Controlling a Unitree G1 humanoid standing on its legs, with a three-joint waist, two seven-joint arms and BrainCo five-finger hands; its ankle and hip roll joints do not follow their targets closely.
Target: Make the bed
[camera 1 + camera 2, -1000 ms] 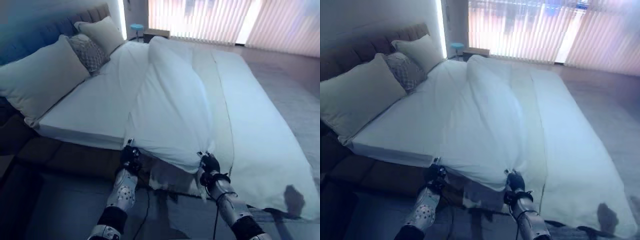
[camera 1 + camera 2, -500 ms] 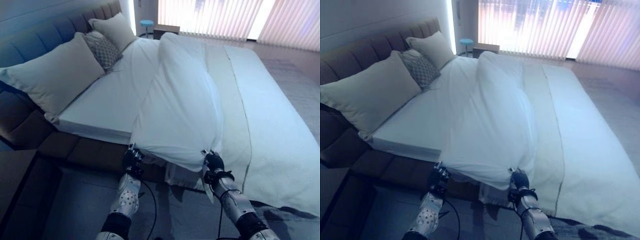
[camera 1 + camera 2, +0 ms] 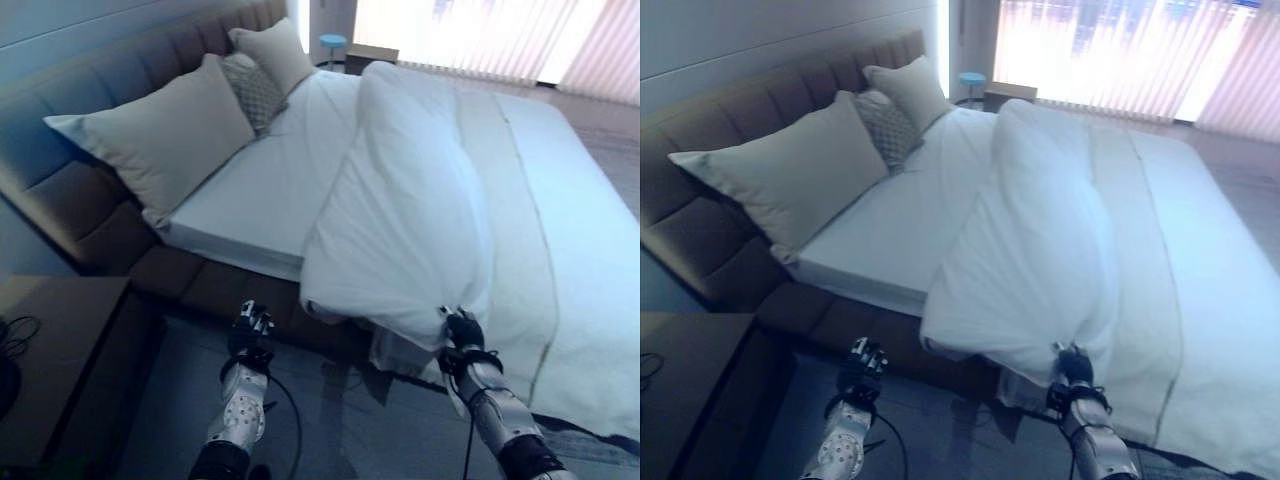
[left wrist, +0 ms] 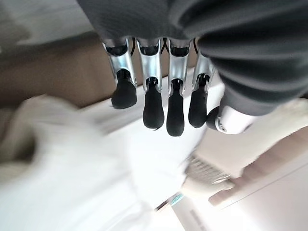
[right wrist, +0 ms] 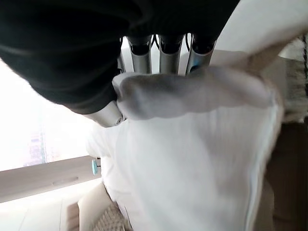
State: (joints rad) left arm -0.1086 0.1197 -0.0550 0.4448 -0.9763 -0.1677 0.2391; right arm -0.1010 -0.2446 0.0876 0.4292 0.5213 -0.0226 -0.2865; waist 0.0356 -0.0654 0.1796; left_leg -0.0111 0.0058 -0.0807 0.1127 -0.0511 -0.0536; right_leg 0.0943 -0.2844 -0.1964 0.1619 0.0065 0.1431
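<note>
I look down on a bedroom with pale vertical blinds (image 3: 480,35) across the far window and a dark padded headboard (image 3: 120,110) along the left wall. The bed (image 3: 250,205) runs from the headboard toward the right, its white sheet bare at the headboard end. Three pillows lean on the headboard: a large cream pillow (image 3: 160,135) closest, a small patterned cushion (image 3: 252,90) behind it, and another cream pillow (image 3: 275,50) farthest back. A small blue stool (image 3: 331,42) stands in the far corner by the blinds. A dark bedside table (image 3: 50,370) sits at the lower left.

The white duvet (image 3: 420,210) lies bunched in a long ridge down the middle of the bed, folded back on itself, with its near edge hanging over the side of the mattress. The rest spreads flat to the right.

My right robot hand (image 3: 462,335) is at the duvet's hanging near edge. In the right wrist view its fingers (image 5: 166,50) curl round a fold of the white fabric, pinching it against the thumb.

My left robot hand (image 3: 250,330) hangs over the floor, just beside the bed frame and apart from the duvet. In the left wrist view its fingers (image 4: 153,103) hang loose and straight, holding nothing.
</note>
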